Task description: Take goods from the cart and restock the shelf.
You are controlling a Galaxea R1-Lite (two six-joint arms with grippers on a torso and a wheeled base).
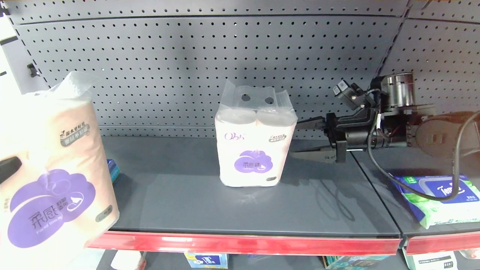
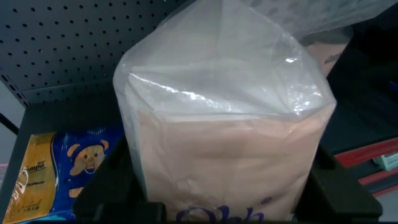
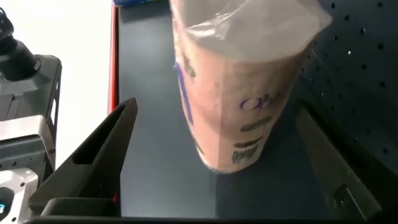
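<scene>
A pack of toilet paper rolls [image 1: 253, 152] with a purple cloud print stands upright in the middle of the grey shelf [image 1: 180, 202]. My right gripper [image 1: 304, 138] is open just to its right, its fingertips level with the pack's side. In the right wrist view this pack [image 3: 239, 81] stands just ahead of the two spread fingers [image 3: 93, 162]. A second, identical pack [image 1: 52, 180] hangs in front of the shelf's left end. My left gripper [image 2: 221, 186] is shut on it, one black finger [image 1: 9, 167] showing at its side. In the left wrist view the held pack [image 2: 224, 118] hides most of the shelf.
A blue and green wipes pack [image 1: 438, 198] lies on the neighbouring shelf under my right arm. A small blue item [image 1: 113, 168] sits behind the held pack, and a yellow-blue bear-print bag [image 2: 56, 168] lies nearby. A red strip [image 1: 243, 243] lines the shelf's front edge; pegboard [image 1: 187, 67] closes the back.
</scene>
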